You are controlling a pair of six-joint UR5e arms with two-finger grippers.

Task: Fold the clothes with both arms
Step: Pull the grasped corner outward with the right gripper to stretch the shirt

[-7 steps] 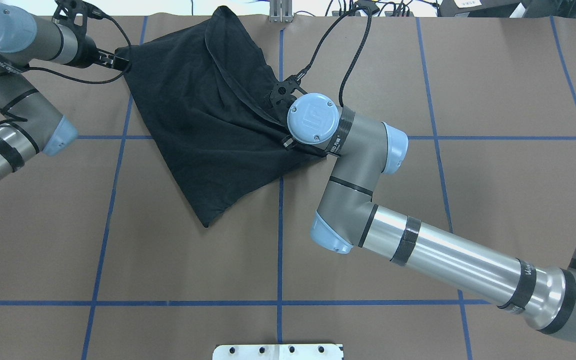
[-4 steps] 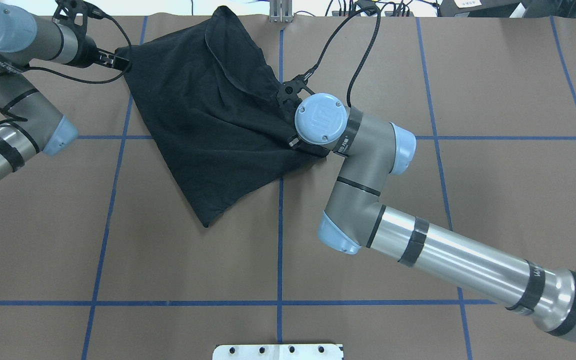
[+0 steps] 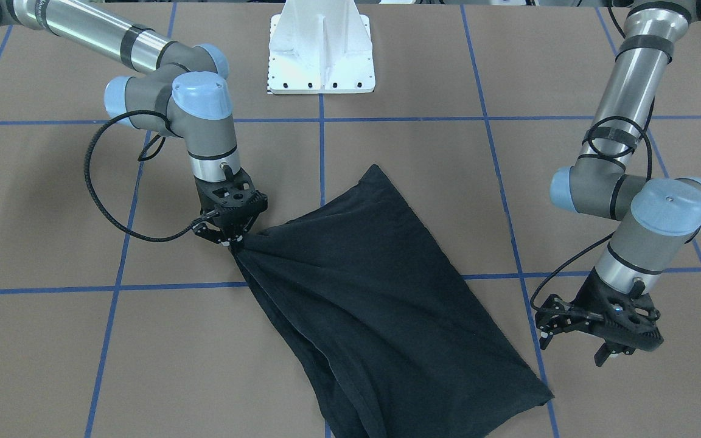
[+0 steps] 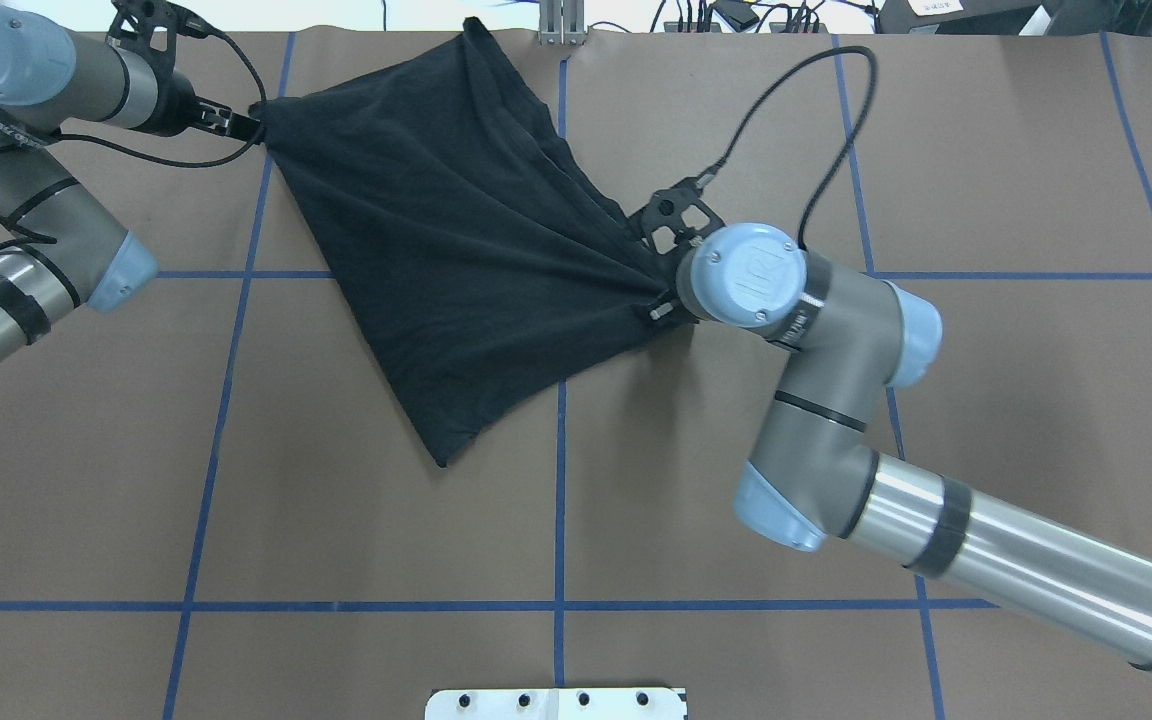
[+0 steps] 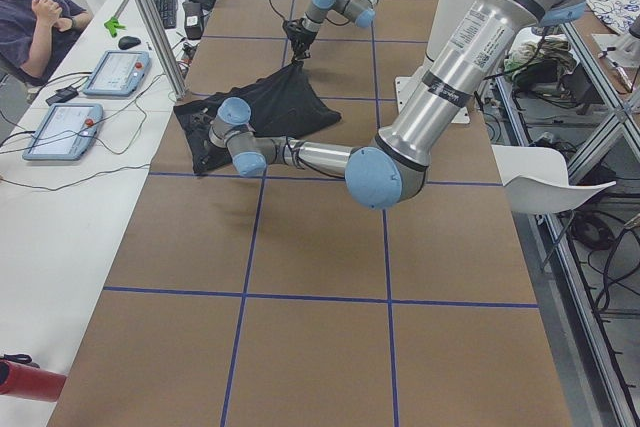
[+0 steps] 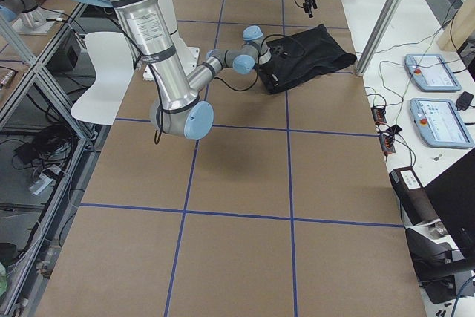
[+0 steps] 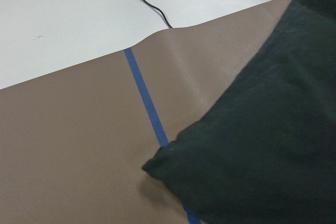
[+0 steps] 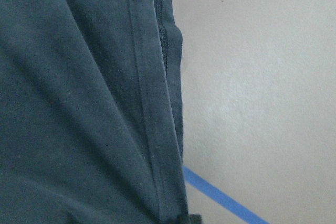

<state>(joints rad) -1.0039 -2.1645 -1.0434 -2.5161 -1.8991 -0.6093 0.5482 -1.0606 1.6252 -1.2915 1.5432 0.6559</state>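
Note:
The black T-shirt [image 4: 456, 230] lies at the table's far middle, plain black, no print showing. It also shows in the front view [image 3: 375, 292]. My right gripper [image 4: 658, 305] is shut on the shirt's right edge and pulls the cloth taut; the front view [image 3: 233, 243] shows the bunched cloth in its jaws. The right wrist view shows a hem [image 8: 157, 103]. My left gripper [image 4: 244, 124] hovers by the shirt's far-left corner, open and holding nothing [image 3: 544, 325]. That corner lies free on the table in the left wrist view [image 7: 157, 163].
The brown table carries a blue tape grid [image 4: 560, 500]. The white pedestal base [image 3: 320, 55] stands at the robot's side. Cables [image 4: 736, 20] run along the far edge. In the exterior left view, an operator [image 5: 30, 17] and tablets [image 5: 60, 127] are at the side desk.
My right gripper has moved right and slightly toward the robot, dragging the shirt's edge and spreading the fold flatter. The shirt's far-left corner slid right. The left arm has not moved.

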